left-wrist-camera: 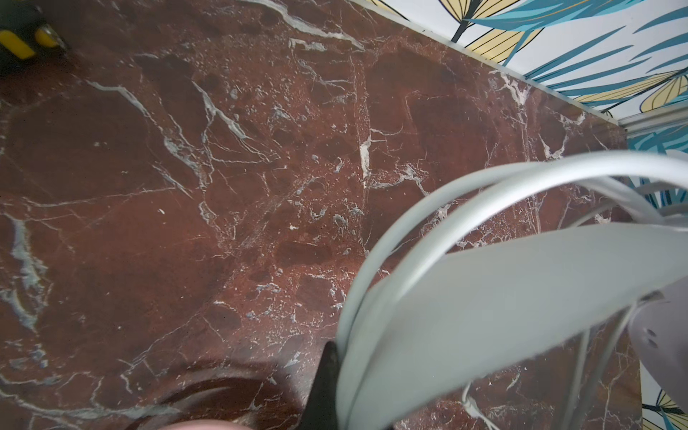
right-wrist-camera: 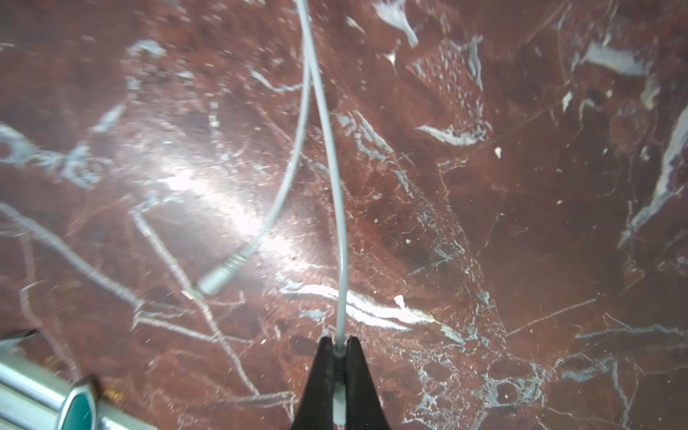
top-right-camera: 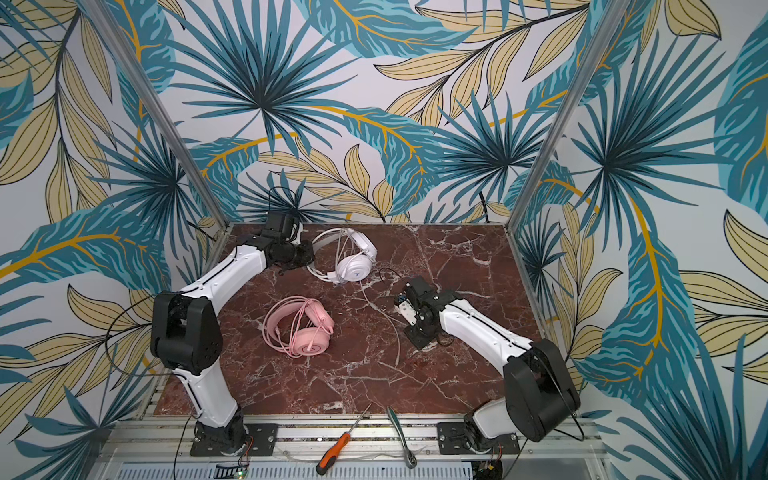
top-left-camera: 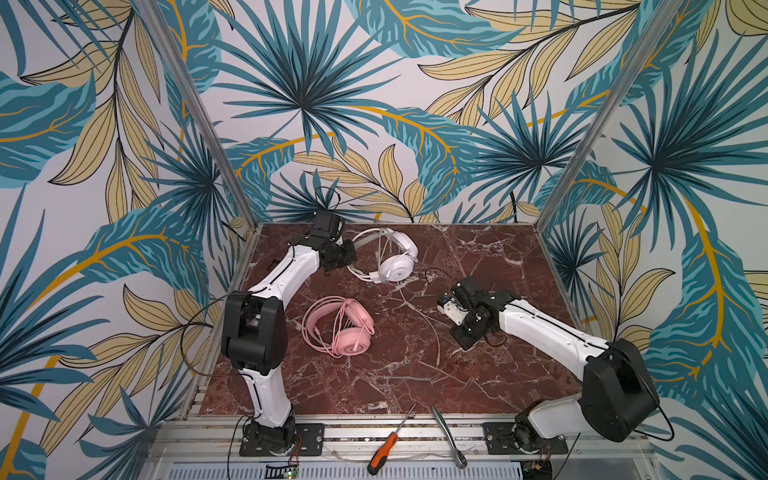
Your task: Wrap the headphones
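Note:
The white headphones [top-left-camera: 397, 259] [top-right-camera: 353, 257] lie at the back of the red marble table, with cable strands looped over their headband. My left gripper [top-left-camera: 351, 253] [top-right-camera: 309, 255] [left-wrist-camera: 346, 402] is shut on the white headband [left-wrist-camera: 484, 298]. Only one black finger [left-wrist-camera: 327, 391] shows beside the band. The white cable [right-wrist-camera: 335, 186] trails forward across the table to my right gripper [top-left-camera: 461, 343] [top-right-camera: 415, 338] [right-wrist-camera: 339, 346], which is shut on it low over the table. The cable's plug [right-wrist-camera: 219, 277] rests on the marble. The pink headphones [top-left-camera: 345, 328] [top-right-camera: 305, 332] lie untouched in the middle, with their cable coiled around them.
An orange-handled screwdriver [top-left-camera: 384, 451] and a metal ratchet wrench [top-left-camera: 449, 436] lie on the front rail. Metal frame posts [top-left-camera: 199, 112] rise at the table's back corners, and patterned walls close in the back and sides.

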Robot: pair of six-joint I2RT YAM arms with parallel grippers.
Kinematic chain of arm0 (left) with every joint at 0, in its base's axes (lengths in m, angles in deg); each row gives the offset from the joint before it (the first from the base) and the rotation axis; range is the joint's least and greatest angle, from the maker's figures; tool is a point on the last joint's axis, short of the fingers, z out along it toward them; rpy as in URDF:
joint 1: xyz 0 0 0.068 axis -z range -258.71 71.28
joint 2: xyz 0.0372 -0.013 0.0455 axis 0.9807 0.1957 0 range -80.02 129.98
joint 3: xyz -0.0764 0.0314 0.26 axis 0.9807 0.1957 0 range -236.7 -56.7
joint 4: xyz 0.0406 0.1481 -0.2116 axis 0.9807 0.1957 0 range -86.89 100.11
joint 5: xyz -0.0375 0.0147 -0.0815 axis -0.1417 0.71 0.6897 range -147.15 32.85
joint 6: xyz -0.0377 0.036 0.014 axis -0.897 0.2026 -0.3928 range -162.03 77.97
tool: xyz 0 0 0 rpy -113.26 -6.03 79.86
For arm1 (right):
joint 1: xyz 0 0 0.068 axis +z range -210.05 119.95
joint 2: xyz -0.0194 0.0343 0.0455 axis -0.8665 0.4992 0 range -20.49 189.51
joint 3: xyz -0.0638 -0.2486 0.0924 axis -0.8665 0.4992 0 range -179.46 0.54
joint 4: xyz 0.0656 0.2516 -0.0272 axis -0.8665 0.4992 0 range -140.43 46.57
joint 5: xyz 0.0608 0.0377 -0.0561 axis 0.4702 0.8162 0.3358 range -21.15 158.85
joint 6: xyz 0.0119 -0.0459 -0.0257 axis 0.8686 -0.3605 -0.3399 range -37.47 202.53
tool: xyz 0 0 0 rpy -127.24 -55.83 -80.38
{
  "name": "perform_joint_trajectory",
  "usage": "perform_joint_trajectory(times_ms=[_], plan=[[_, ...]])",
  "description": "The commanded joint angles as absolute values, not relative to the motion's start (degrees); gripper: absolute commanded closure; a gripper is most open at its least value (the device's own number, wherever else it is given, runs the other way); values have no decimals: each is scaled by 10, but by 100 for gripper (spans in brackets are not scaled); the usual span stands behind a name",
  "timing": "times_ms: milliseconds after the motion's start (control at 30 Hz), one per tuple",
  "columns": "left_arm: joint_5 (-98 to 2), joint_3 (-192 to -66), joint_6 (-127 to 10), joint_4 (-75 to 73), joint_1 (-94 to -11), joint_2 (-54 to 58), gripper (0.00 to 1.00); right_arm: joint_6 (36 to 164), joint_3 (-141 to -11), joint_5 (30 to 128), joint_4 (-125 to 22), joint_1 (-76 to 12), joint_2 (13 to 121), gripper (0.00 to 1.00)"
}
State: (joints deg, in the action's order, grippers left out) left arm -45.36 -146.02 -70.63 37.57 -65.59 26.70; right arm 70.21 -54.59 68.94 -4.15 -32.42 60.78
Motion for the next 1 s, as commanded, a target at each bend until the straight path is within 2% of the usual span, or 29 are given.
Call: perform_joint_trajectory(times_ms=[0,133,567,800,967], plan=[[-452,-1489,-734,353,-648,274,100,687,-533,712,-23,-324,593,100],[-454,-1491,-737,354,-644,284,100,692,-536,728,-20,-322,587,100],[-511,-1565,-762,386,-595,375,100,557,-599,928,7,-306,515,100],[-543,-1580,-745,405,-571,403,100,567,-607,965,-80,-306,471,100],[-555,-1579,-734,410,-550,412,100,590,-631,984,-142,-322,481,100]])
